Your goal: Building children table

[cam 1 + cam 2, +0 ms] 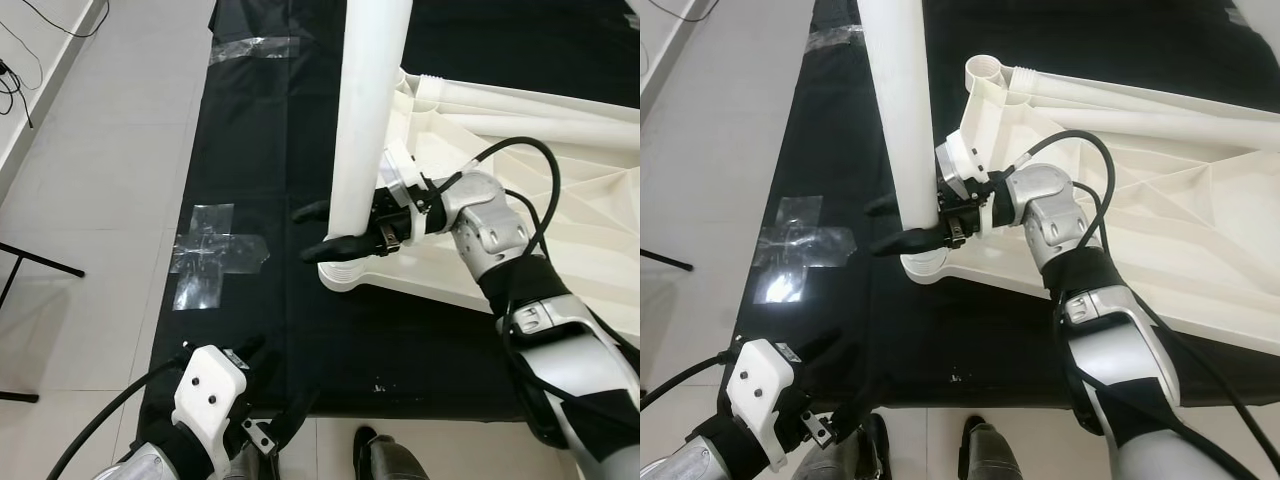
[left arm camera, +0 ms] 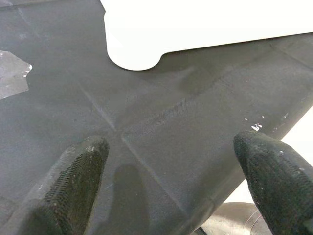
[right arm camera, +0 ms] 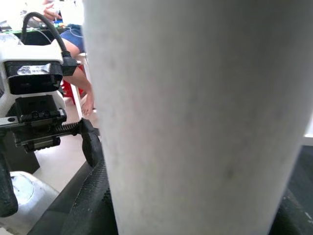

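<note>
**Two pincers, one white leg held upright**

Two patches of clear tape (image 1: 208,252) lie on the left part of a black cloth (image 1: 250,150) spread over a table, with thin black cables (image 1: 20,70) at the far left. Near the cloth's near-left edge, the left pincer (image 2: 171,181) hovers low with its two black fingers (image 2: 73,181) spread apart and nothing between them. To its right, a white tube leg (image 1: 368,110) stands almost upright, its lower end at the round corner socket (image 1: 340,275) of the white tabletop (image 1: 560,200), which lies upside down on the cloth, ribs showing. The right pincer (image 1: 325,232) grips the leg near its bottom, one finger on each side of the tube. The silver right arm (image 1: 560,350) reaches in from the near right, a black cable looping over its wrist.
</note>
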